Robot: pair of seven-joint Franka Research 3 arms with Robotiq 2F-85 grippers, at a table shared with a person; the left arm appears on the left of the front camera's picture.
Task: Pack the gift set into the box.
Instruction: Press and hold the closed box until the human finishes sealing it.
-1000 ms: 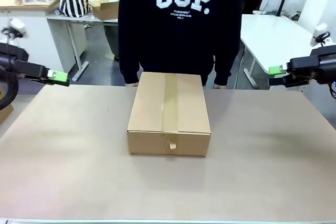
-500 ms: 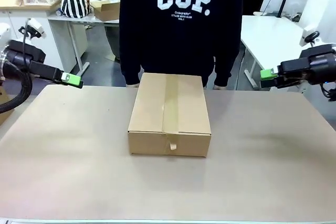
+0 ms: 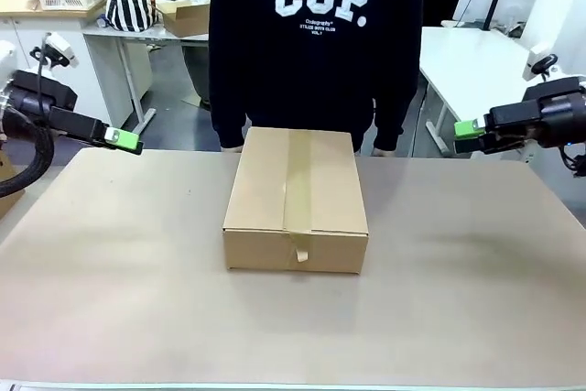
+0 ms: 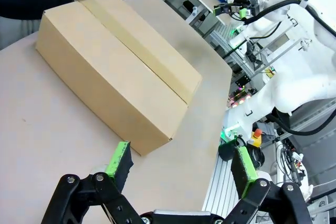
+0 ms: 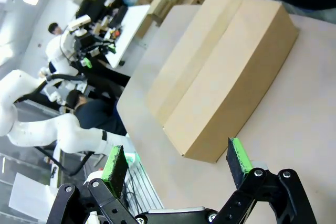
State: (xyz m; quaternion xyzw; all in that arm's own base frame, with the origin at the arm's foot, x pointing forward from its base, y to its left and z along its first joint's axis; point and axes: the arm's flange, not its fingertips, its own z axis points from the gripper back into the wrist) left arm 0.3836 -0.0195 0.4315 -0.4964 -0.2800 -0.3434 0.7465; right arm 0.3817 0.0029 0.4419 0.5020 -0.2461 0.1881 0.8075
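— Nothing about the box (image 3: 296, 197) has shifted: it sits where it sat a second ago, mid-table, closed, with the tape strip (image 3: 297, 191) running down its seam. What moved is us. Our left gripper (image 3: 122, 140) came inward from the table's left edge over the last second, then eased back a touch in the last half second. Our right gripper (image 3: 467, 128) slid a little inward and has held there since.

— So what do we make of that for the packing?

— We judge it an approach that has barely begun. Both grippers hang well apart from the box, off its far corners, and the flaps are sealed, so nothing can go in yet.

— Which way does the box lie?

— Its long axis runs from our side of the table (image 3: 110, 281) straight across to the person (image 3: 316, 43), who stands just behind the far end. One short end faces us, with a small tape tab (image 3: 299, 255) hanging over it. The seam follows the long axis.

— And the fingers?

— In the left wrist view our left gripper (image 4: 181, 161) has its green pads spread wide, nothing between them, the box (image 4: 113, 66) lying slantwise ahead. The right wrist view shows our right gripper (image 5: 178, 162) likewise spread and empty, the box (image 5: 226, 72) beyond.
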